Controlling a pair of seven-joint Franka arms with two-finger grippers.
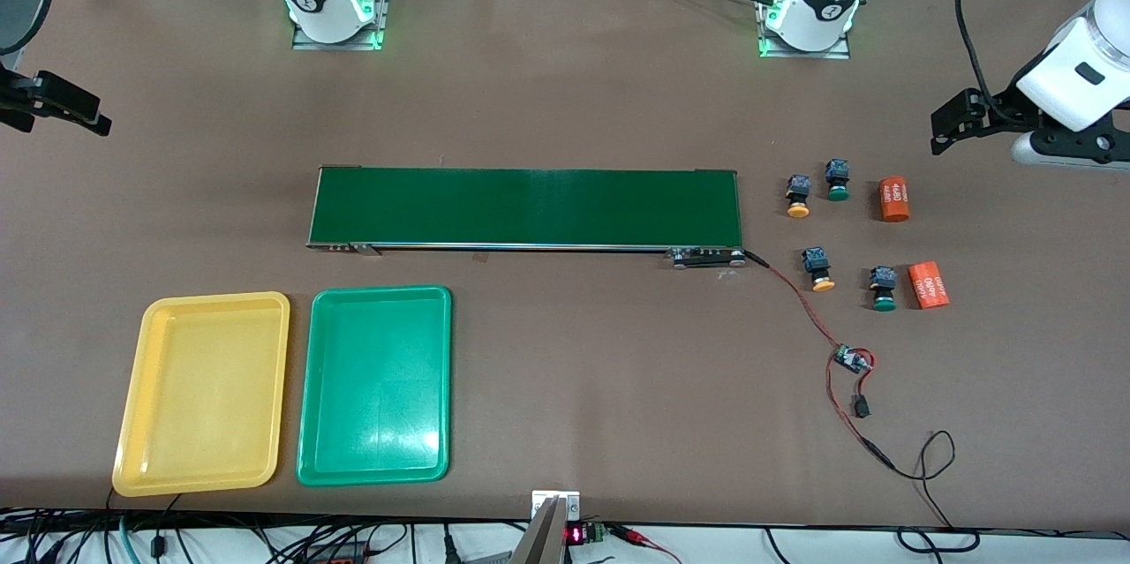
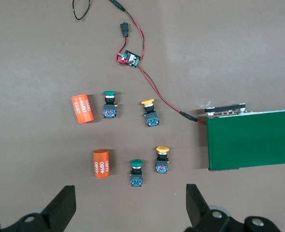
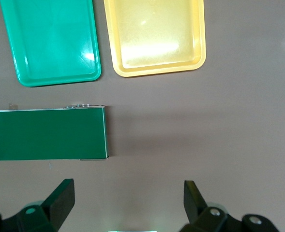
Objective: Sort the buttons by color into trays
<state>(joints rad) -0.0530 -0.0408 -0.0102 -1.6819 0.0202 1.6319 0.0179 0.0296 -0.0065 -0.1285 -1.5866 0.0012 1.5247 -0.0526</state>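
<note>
I have the left gripper hanging in the air at the left arm's end of the table, jaws spread wide and holding nothing; in its wrist view the two fingers frame bare table with the buttons just ahead of them. All four buttons lie on the table past the conveyor belt toward the left arm's end, none touching another: a yellow button and a green button side by side, then a second yellow button and a second green button nearer the front camera. Beside each green one lies an orange cylinder, the other orange cylinder nearer the camera. A red-and-black wire runs from the belt's end to a small circuit board. My right gripper waits in the air at the right arm's end, also fully open and empty. The yellow tray and green tray sit side by side, empty, nearer the camera than the belt, well apart from the buttons.
</note>
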